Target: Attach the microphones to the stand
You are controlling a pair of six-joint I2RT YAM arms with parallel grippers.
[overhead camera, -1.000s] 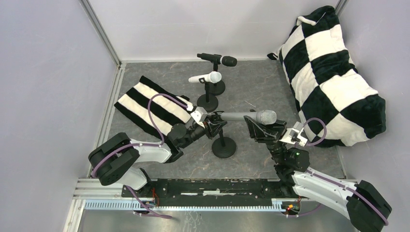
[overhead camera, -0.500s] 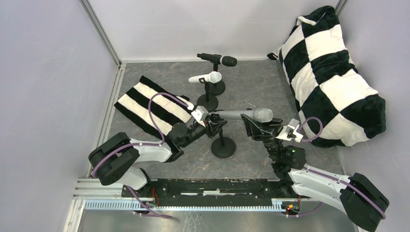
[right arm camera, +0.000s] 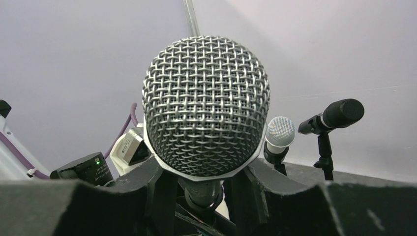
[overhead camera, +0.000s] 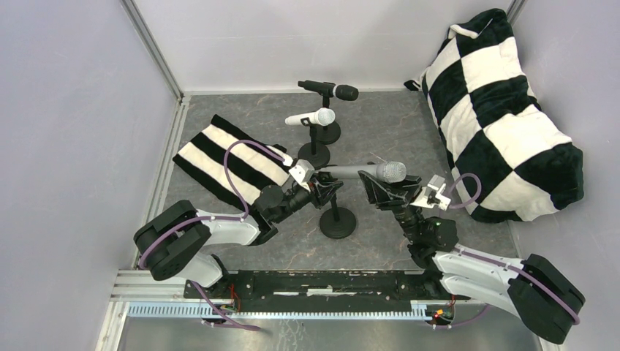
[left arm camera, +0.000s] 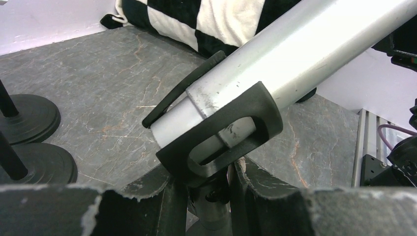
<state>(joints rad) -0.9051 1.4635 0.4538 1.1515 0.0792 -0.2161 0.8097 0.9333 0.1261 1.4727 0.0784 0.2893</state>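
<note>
The silver-grey microphone (overhead camera: 362, 172) slants above the near stand (overhead camera: 338, 223), head end raised, and its tail end sits in the stand's black clip (left arm camera: 221, 142). My left gripper (overhead camera: 327, 191) is shut on the stand's neck just under the clip, as the left wrist view (left arm camera: 209, 196) shows. My right gripper (overhead camera: 382, 191) is shut on the microphone just behind its mesh head (right arm camera: 206, 105). The white microphone (overhead camera: 313, 117) and the black microphone (overhead camera: 333, 89) sit in clips on their own stands farther back, and both show in the right wrist view: white (right arm camera: 280, 132), black (right arm camera: 337, 115).
A black-and-white checkered cushion (overhead camera: 504, 110) fills the right side. A striped cloth (overhead camera: 227, 161) lies at the left, under my left arm. The round bases of the two back stands (overhead camera: 314, 156) (overhead camera: 327, 133) sit close behind the near stand. Walls enclose the grey floor.
My right gripper has moved left with the silver-grey microphone, sliding its body farther into the clip. My left gripper has stayed on the stand.
</note>
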